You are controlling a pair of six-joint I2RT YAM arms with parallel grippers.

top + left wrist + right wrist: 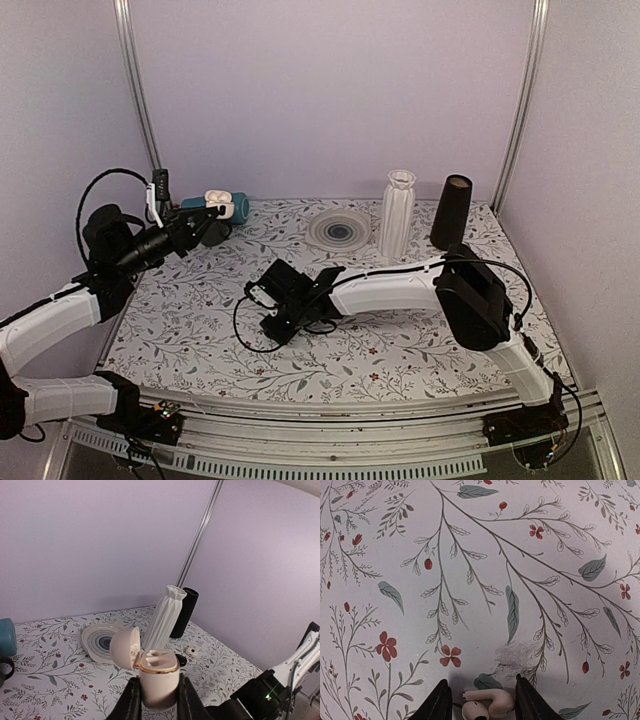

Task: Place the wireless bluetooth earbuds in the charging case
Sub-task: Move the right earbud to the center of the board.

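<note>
On table [470,555], R wrist cam only: earbud [487,704] btwn parted R claw [482,685] | L claw [158,690] clamps open-lid case [159,672]

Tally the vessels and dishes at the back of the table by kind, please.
Ribbed white vase: 1
Black tumbler: 1
Teal vessel on its side: 1
Dark mug: 1
Ringed plate: 1
Total: 5
</note>
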